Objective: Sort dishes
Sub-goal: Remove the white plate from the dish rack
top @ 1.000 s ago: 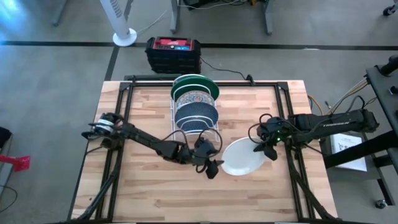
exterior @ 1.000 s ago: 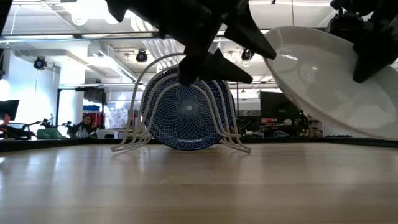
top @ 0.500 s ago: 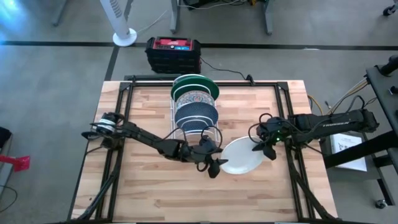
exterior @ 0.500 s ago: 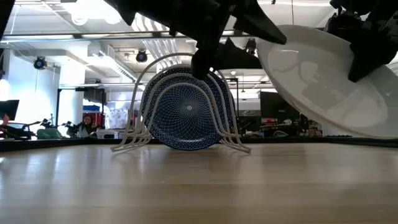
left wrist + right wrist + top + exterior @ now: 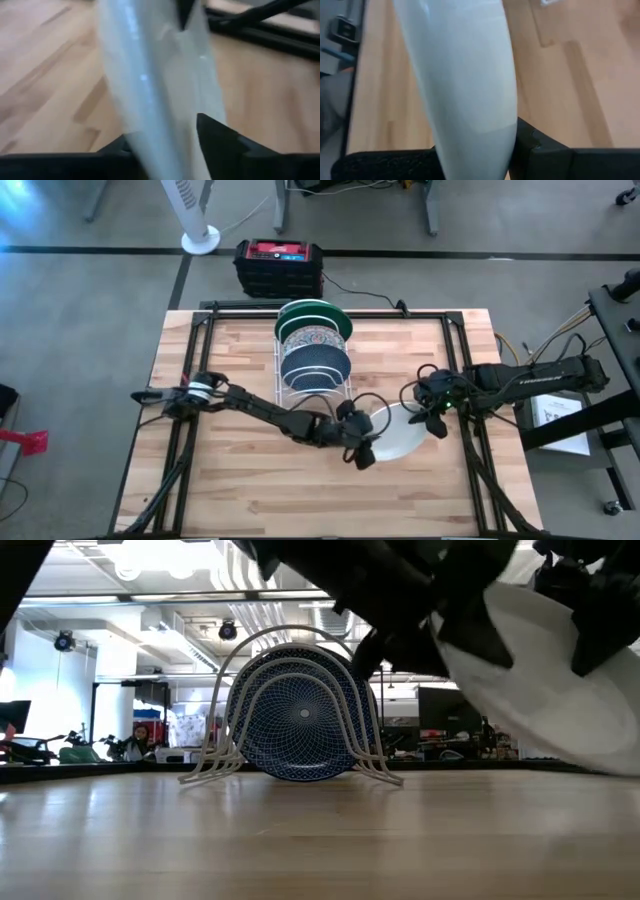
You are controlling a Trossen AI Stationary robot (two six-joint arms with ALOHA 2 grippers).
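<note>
**Plain white dish held by the right gripper, the left closing on its rim, lower centre-right of the table**

Nearest the bottom edge of the high view, the left gripper (image 5: 365,448) sits at the left rim of the plain white dish (image 5: 400,436). In the left wrist view its two dark fingers (image 5: 220,142) stand either side of the dish rim (image 5: 160,85), jaws part-way open and close to the rim; cannot tell whether they press on it.

Right of that, the right gripper (image 5: 424,416) is at the dish's upper right rim. In the right wrist view its jaws are narrow and clamped on the white rim (image 5: 465,85). In the low view the dish (image 5: 560,690) hangs tilted at right, above the table (image 5: 300,840).

Farther back, at the centre of the high view, the white wire rack (image 5: 283,380) holds three dishes on edge, front to back: blue speckled dish (image 5: 315,366), floral dish (image 5: 310,338), green dish (image 5: 318,310). In the low view the blue dish (image 5: 300,725) stands upright in the rack loops, left of centre.

Beyond the table's far edge, at top centre: a black and red box (image 5: 280,265) on the floor, and a white fan base (image 5: 200,238) at upper left.
</note>
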